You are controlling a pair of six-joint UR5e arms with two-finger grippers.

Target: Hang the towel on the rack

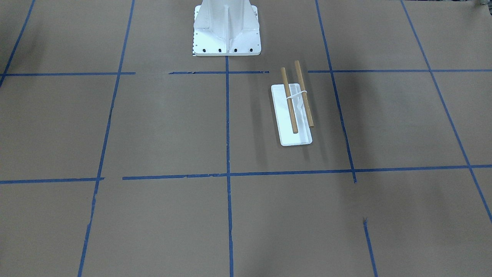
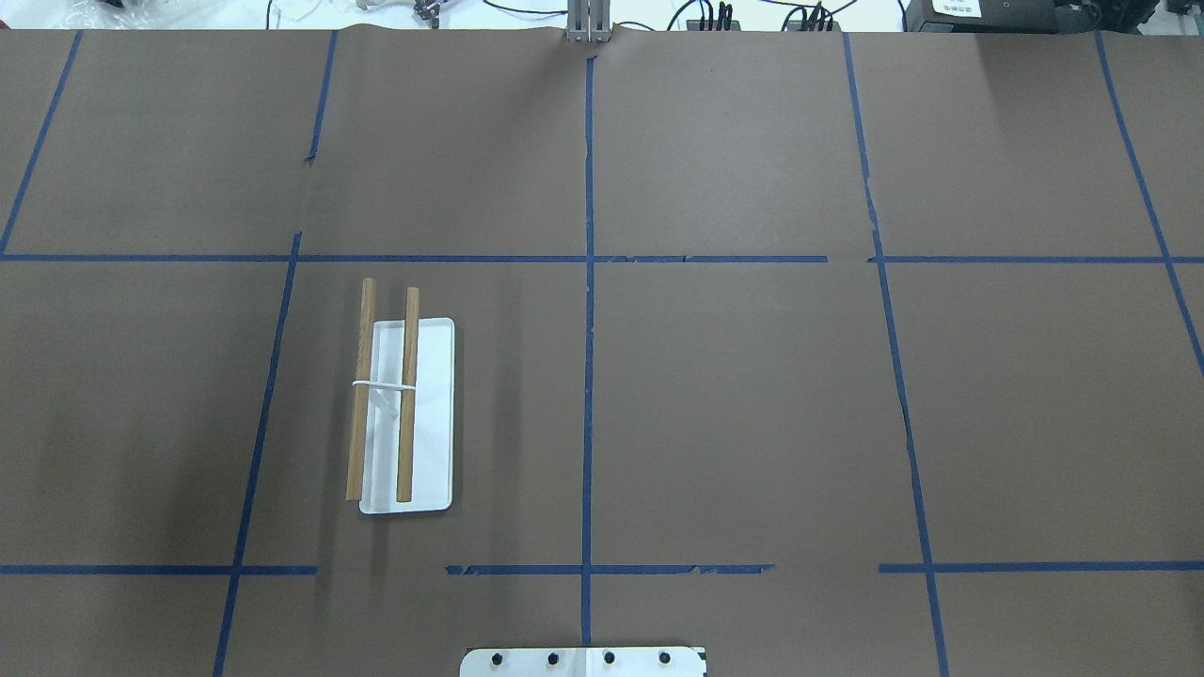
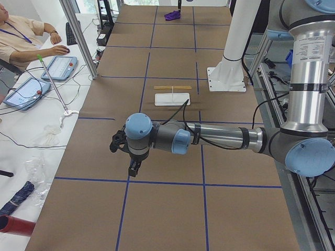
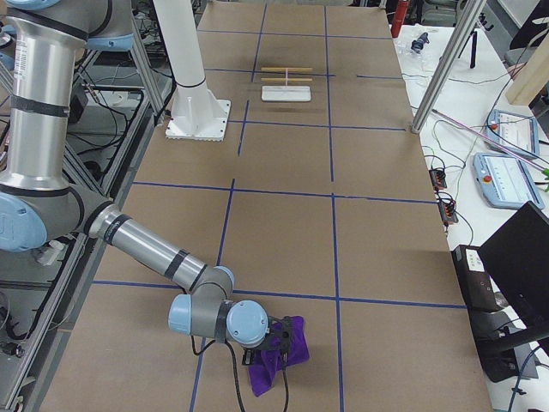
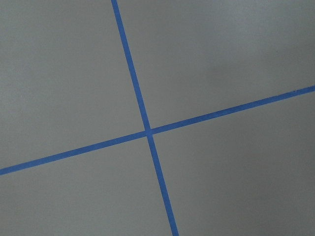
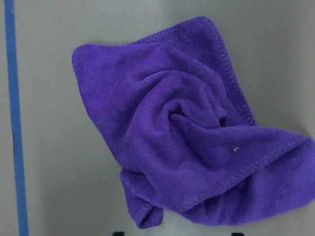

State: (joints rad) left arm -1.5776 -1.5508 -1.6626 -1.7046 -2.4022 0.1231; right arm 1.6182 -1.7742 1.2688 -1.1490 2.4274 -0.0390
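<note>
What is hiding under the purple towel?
Only the brown paper-covered table shows around the towel, with a blue tape line off to one side. The towel is crumpled into folds, so whatever lies directly beneath it is covered and can't be seen.

I can't tell if the left hand is open or closed; it looks too small. The right hand hides part of the towel, and I can see its fingers.
</note>
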